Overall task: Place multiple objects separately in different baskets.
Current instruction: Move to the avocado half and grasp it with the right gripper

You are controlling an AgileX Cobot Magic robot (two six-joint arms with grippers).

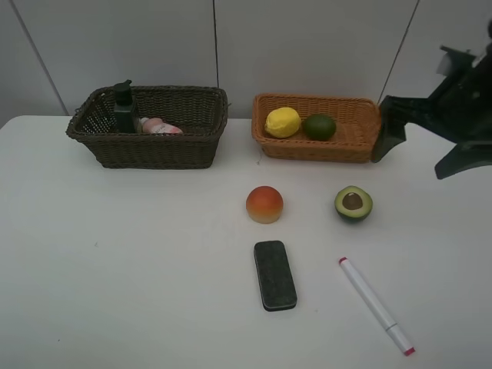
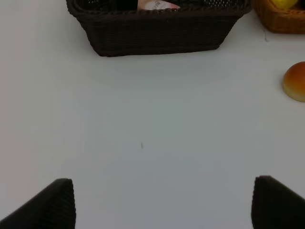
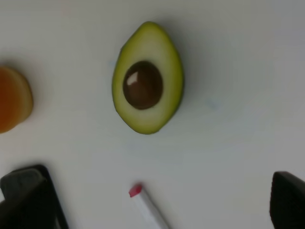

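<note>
The dark brown basket (image 1: 146, 146) (image 2: 157, 33) holds the dark green pump bottle (image 1: 123, 108) and the pink bottle (image 1: 160, 127) (image 2: 157, 5). In the light orange basket (image 1: 350, 138) (image 2: 281, 21) lie the lemon (image 1: 282, 122) and the lime (image 1: 319, 127). On the table rest the bread bun, the halved avocado (image 1: 353, 204) (image 3: 147, 78), the black eraser (image 1: 274, 274) and the white marker (image 1: 375, 304) (image 3: 145, 207). My right gripper (image 1: 427, 146) (image 3: 152, 210) hangs open and empty above the avocado. My left gripper (image 2: 162, 210) is open over bare table, short of the dark basket.
The white table (image 1: 115, 269) ends at a pale wall just behind both baskets. Its left half in front of the dark basket carries nothing. My right arm (image 1: 469, 100) comes in from the right edge, beside the orange basket's end.
</note>
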